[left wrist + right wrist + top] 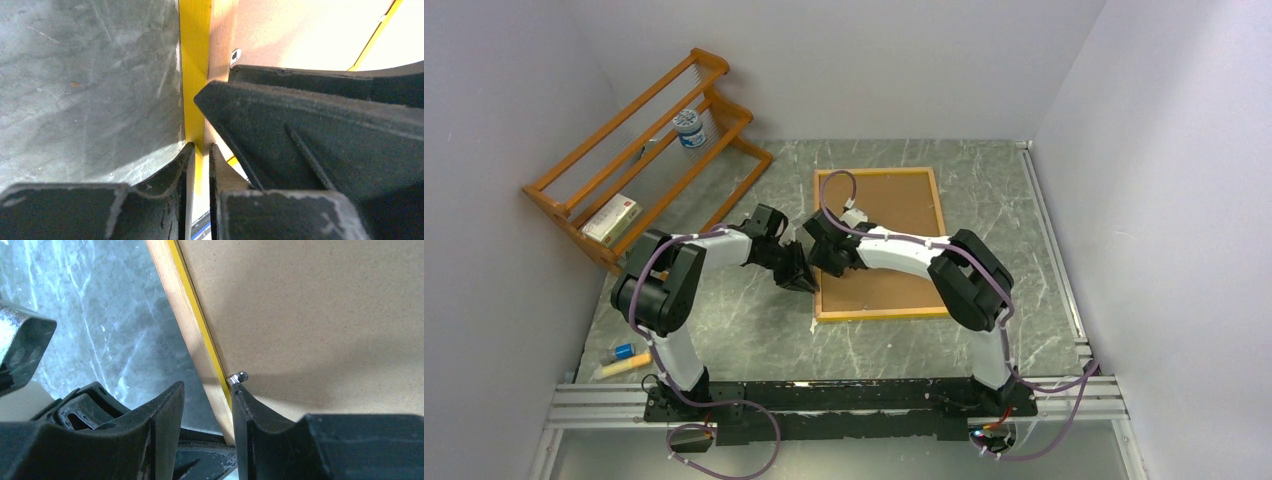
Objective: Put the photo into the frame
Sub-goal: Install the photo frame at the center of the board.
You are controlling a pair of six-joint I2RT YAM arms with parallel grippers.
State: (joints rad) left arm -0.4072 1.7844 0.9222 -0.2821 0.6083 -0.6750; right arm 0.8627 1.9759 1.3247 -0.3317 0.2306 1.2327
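Yellow frame (195,75) edge: only wrist views reveal left end effector (201,150) pinching it, right end effector (207,390) open astride it.

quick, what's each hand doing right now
left hand: closed on the frame edge
right hand: open astride that edge, by a metal tab, holding nothing

Left arm (714,245), right arm (899,250): white tube links, bulky black joint housings, purple cables (839,173) tied along each. Left pincer (201,146), right pincer (207,385): matte black, scuffed.
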